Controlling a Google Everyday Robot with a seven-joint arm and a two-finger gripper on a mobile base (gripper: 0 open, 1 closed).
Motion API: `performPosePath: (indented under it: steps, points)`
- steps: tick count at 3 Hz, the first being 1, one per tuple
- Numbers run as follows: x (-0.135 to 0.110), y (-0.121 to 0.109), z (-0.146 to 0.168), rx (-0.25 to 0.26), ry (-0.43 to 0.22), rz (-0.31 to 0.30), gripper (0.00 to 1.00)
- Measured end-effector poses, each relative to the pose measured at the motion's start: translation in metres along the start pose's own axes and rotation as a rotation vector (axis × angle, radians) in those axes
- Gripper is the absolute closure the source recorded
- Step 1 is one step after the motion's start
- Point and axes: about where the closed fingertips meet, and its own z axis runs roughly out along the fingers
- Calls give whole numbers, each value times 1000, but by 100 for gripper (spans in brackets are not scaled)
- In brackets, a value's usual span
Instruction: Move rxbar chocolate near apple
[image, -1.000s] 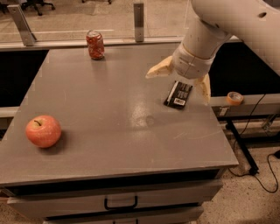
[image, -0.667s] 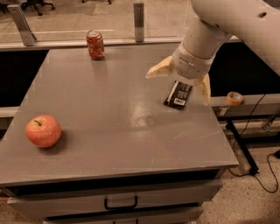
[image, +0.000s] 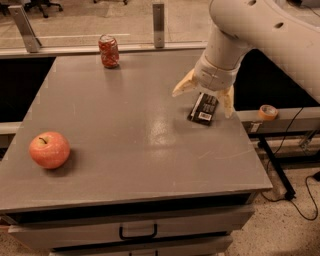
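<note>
The rxbar chocolate (image: 203, 109), a flat black wrapper with a white label, lies on the right part of the grey table (image: 125, 130). My gripper (image: 205, 98) hangs right over it with its tan fingers (image: 183, 86) spread wide to either side of the bar, open. The apple (image: 49, 149), red-orange with a short stem, sits near the table's front left, far from the bar.
A red patterned can (image: 109, 51) stands at the table's back edge. A roll of tape (image: 268, 111) lies on a ledge to the right of the table. A drawer handle (image: 138, 233) shows below the front edge. Cables run on the floor at the right.
</note>
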Motion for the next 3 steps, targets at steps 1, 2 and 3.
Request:
performPosePath:
  steps: [1, 2, 3]
  points:
    - [13, 7, 16, -37, 1, 2, 22]
    - [18, 13, 31, -50, -19, 5, 38]
    - [19, 11, 23, -50, -19, 5, 58]
